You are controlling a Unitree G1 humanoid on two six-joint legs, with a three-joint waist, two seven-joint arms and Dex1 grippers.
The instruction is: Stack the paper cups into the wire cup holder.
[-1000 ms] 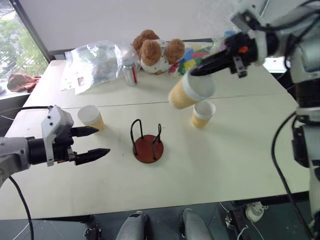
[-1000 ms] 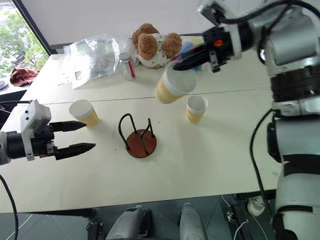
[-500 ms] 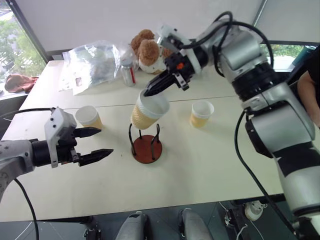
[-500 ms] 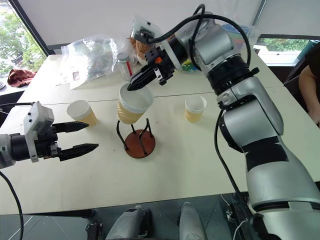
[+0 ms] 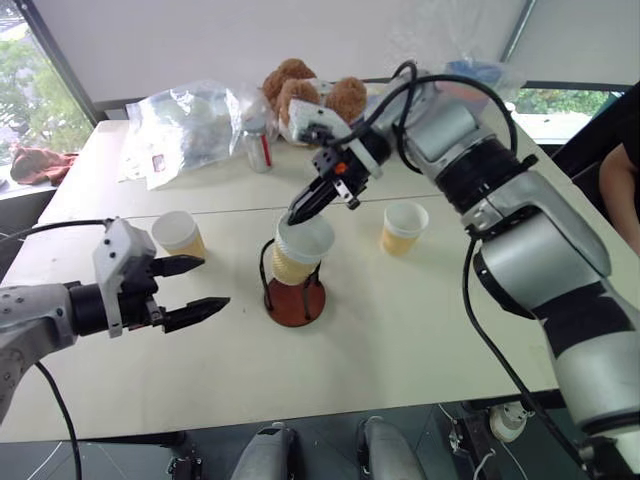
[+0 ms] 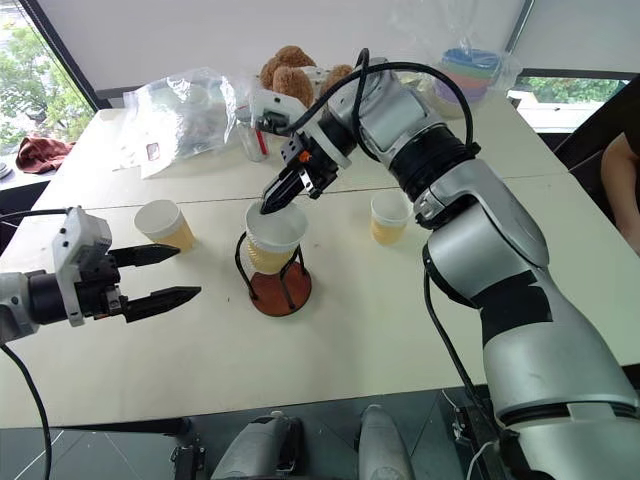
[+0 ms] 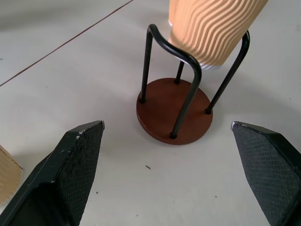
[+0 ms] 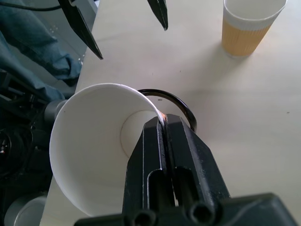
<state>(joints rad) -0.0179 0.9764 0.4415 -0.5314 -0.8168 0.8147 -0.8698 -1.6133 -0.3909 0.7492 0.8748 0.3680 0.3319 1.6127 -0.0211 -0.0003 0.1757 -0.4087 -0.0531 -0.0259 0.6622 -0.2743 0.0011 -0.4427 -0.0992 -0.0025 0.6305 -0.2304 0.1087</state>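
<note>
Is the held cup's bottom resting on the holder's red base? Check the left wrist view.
No: the paper cup hangs between the wire loops, its bottom clear above the wire cup holder base.

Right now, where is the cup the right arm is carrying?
In the head views the paper cup sits mid-table, pinched at its rim by the right gripper and partly lowered between the wire cup holder loops, its bottom above the red base.

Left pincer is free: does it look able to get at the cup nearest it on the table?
Probably yes: the left pincer stands open beside that cup, with only bare table between.
</note>
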